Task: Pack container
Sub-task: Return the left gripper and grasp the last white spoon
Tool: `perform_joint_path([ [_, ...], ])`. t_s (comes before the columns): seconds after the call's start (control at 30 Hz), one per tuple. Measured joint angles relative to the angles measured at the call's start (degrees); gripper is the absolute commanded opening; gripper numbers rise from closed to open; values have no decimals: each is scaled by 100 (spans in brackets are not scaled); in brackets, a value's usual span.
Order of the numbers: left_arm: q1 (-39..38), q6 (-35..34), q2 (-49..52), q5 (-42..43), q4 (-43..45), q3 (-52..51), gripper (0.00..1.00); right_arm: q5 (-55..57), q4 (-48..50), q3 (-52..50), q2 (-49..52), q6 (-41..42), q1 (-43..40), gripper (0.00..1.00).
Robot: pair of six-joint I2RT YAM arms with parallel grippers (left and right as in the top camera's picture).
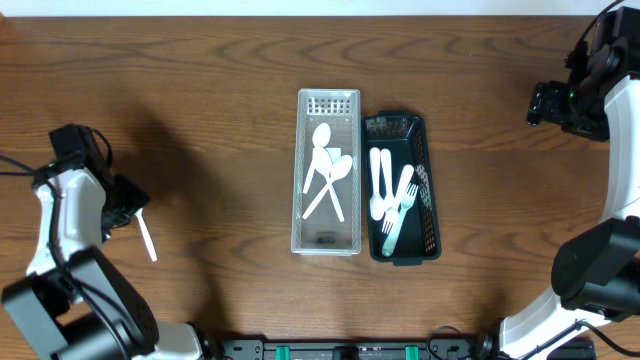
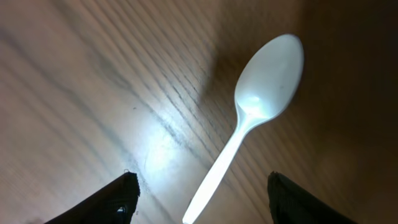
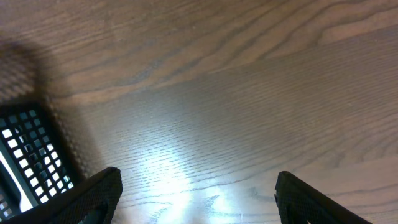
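Observation:
A white plastic spoon lies on the wooden table, its handle running between the open fingers of my left gripper. In the overhead view its handle sticks out below my left gripper at the table's left. A clear container at the centre holds white spoons. A black mesh basket beside it holds white forks and a spoon. My right gripper is open and empty over bare table at the far right, as the right wrist view shows.
The black basket's corner shows at the left edge of the right wrist view. The two containers stand side by side, touching. Bare wood lies between the left gripper and the containers.

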Motion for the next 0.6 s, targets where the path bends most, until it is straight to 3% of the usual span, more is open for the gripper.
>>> perform_joint_path([
  [0.6,0,1012,911,643,699,-39,77,0,-81,0,0,-13,0,82],
])
